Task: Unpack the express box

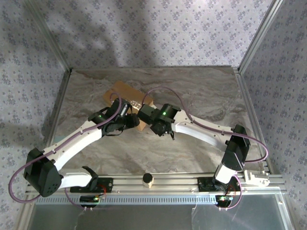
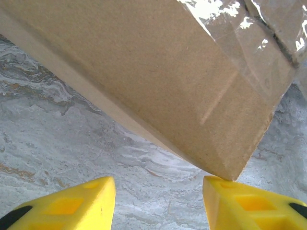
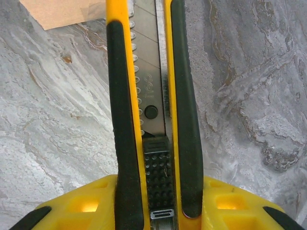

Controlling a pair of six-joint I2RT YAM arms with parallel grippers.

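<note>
**6 o'clock, near rail.** A small dark-topped cylinder sits on the rail between the two arm bases. It is too small to identify.

**Mid-table.** The left arm reaches toward 1 o'clock and the right arm toward 10 o'clock. Their wrists almost meet.

**Right jaws.** Clamped on a utility knife, its handle lengthwise between the yellow fingers. The segmented blade runs out toward 12 o'clock, with a cardboard corner at 11 o'clock. The knife is probably held this way to bring the blade to the tape.

**Left jaws.** Apart, with nothing between them. The fingers are well above the marbled table, and the right one is just at the carton's lower corner, likely ready to brace the carton against the cut.

**Just beyond the wrists.** The express box lies skewed, left of table centre. Glossy clear tape covers its seam. The flaps look shut, so unpacking appears not yet begun.
</note>
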